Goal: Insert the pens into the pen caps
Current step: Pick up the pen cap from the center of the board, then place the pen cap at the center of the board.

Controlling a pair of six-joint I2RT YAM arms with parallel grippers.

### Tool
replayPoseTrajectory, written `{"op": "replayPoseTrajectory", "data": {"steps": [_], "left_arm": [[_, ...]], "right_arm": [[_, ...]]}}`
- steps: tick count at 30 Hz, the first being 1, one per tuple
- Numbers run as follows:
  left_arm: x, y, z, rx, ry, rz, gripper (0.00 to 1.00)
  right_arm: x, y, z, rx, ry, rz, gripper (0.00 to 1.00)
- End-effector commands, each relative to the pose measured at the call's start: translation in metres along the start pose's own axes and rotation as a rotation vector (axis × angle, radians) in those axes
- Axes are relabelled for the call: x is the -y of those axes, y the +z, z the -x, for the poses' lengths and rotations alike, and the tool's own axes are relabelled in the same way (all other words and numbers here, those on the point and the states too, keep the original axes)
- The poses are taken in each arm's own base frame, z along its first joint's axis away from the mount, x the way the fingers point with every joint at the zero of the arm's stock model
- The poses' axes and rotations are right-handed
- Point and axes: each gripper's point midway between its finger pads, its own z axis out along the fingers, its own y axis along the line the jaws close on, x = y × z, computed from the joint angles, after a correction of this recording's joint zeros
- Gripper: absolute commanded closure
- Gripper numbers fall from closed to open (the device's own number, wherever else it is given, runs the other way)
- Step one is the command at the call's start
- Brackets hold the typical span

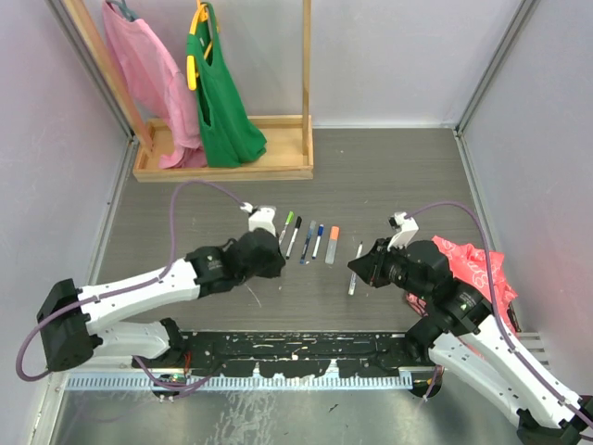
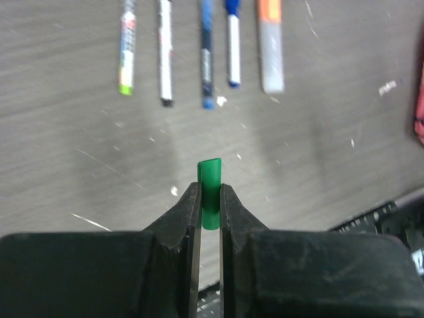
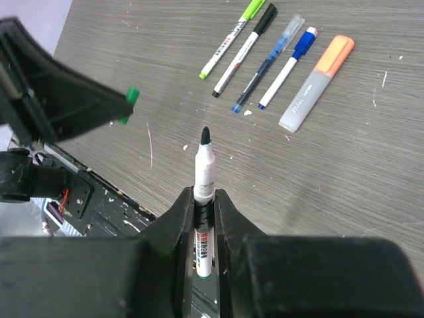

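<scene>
The green pen cap [image 2: 211,192] sits pinched between our left jaws, which are closed on its lower half, so its upper end sticks out past their tips. Our right jaws are clamped on a white pen [image 3: 205,173], with its dark tip pointing out beyond them. Five more pens [image 2: 207,59] lie in a row on the tabletop [image 2: 79,165] ahead of both jaws, well apart from them.

Top: high behind arms [image 1: 139,292], looking down on whole desk [image 1: 389,176]. Wrists: close, low, sighting forward along own jaws; row of pens [image 1: 318,241] shared across all three.
</scene>
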Motion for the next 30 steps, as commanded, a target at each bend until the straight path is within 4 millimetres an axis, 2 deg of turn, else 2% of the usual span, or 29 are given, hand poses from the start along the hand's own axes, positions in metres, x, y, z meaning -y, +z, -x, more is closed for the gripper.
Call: {"op": "replayPoseTrajectory", "data": {"steps": [1,4,7,12,19,26,30], "left_arm": [[0.018,-0.006,-0.021,0.016,0.008,0.011,1.00],[0.036,-0.005,-0.039,-0.002,0.054,0.000,1.00],[0.045,0.009,-0.065,-0.048,0.107,0.027,1.00],[0.055,0.029,-0.090,-0.108,0.155,0.061,1.00],[0.050,0.049,-0.111,-0.156,0.203,0.127,0.96],[0.042,0.060,-0.126,-0.197,0.228,0.181,0.91],[0.042,0.062,-0.130,-0.202,0.224,0.185,0.83]], "right_arm": [[-0.002,-0.011,0.011,0.040,-0.015,-0.005,1.00],[-0.003,-0.016,0.007,0.033,-0.010,0.005,1.00],[-0.003,-0.019,0.006,0.043,-0.002,0.018,1.00],[-0.001,-0.021,0.003,0.048,0.006,0.017,1.00],[0.000,-0.023,0.001,0.049,0.011,0.014,1.00],[0.002,-0.022,0.001,0.052,0.012,0.005,1.00],[0.002,-0.022,0.002,0.055,0.014,0.004,1.00]]}}
